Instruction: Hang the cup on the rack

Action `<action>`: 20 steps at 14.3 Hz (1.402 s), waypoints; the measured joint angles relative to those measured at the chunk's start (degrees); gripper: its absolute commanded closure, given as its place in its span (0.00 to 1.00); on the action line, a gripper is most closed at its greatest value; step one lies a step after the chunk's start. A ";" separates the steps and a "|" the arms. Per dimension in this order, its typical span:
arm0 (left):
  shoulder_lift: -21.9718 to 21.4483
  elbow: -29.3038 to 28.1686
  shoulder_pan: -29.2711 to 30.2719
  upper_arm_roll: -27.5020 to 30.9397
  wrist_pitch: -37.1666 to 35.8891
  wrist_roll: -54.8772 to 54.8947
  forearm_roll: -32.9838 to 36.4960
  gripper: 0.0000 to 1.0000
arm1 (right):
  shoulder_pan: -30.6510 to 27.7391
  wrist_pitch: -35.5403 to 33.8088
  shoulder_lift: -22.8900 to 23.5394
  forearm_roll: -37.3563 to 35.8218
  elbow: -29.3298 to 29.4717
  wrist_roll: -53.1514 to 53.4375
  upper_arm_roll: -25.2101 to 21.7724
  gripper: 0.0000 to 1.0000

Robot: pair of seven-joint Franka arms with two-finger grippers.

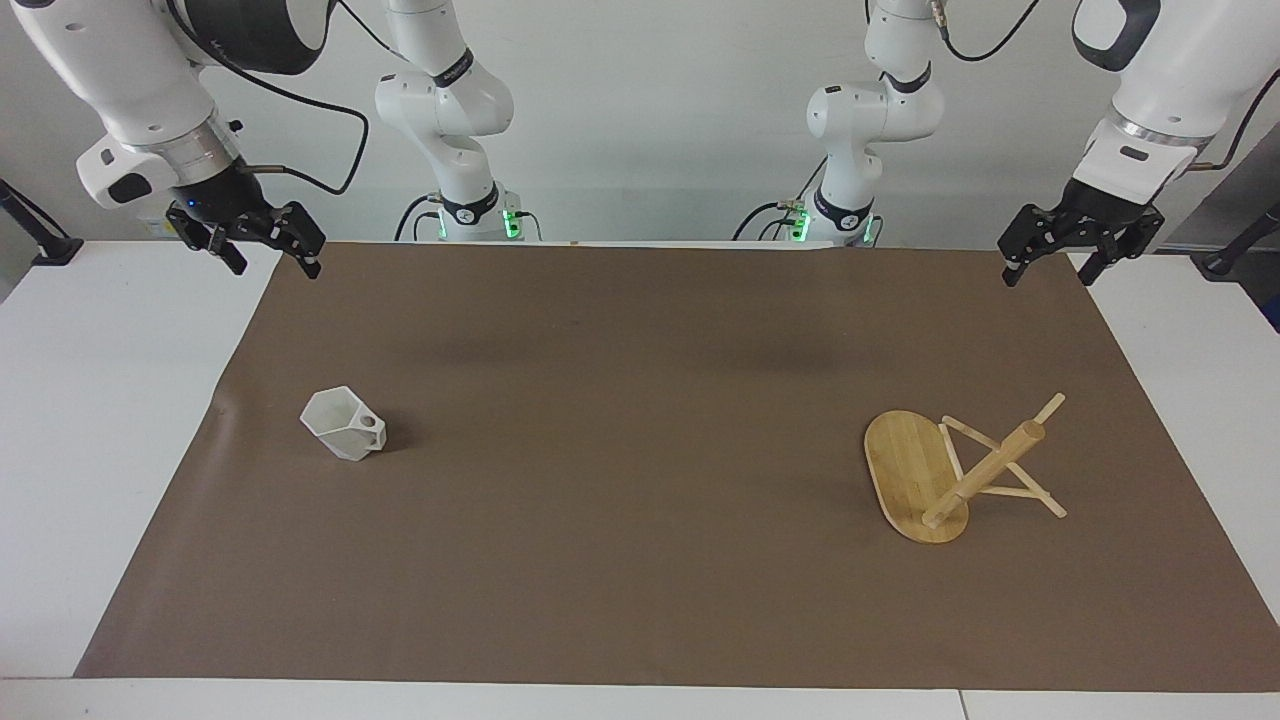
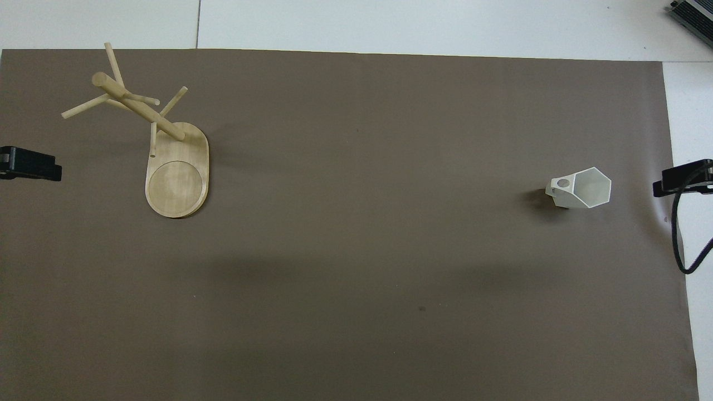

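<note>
The white faceted cup (image 1: 345, 425) (image 2: 582, 188) stands with its mouth up on the brown mat, toward the right arm's end of the table. Its pierced handle points toward the middle of the table. The bamboo rack (image 1: 985, 470) (image 2: 136, 108) stands upright on its oval base (image 1: 905, 465) (image 2: 177, 181) toward the left arm's end, its pegs bare. My right gripper (image 1: 272, 262) (image 2: 682, 178) hangs open and holds nothing, above the mat's edge at its own end. My left gripper (image 1: 1049, 275) (image 2: 30, 164) hangs open and holds nothing, above the mat's edge at the left arm's end. Both arms wait, well apart from cup and rack.
The brown mat (image 1: 640, 450) covers most of the white table (image 1: 90, 420). A black cable (image 2: 680, 234) loops down from the right gripper beside the mat's edge. Black stand feet (image 1: 50, 250) sit at the table's corners by the robots.
</note>
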 measured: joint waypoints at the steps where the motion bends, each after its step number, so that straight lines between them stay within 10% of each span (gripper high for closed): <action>1: 0.00 0.00 0.00 -0.05 0.19 0.45 0.00 0.00 | 0.02 0.02 0.00 0.00 -0.03 0.00 0.07 0.00; 8: 0.24 -0.19 0.03 0.05 1.06 1.90 0.00 0.00 | 0.52 2.47 -0.13 0.00 -1.42 -1.19 0.12 0.00; 20: 0.31 -0.20 0.05 0.06 1.04 2.02 1.42 0.00 | -0.19 32.52 8.32 0.49 -15.24 -10.48 -1.74 0.00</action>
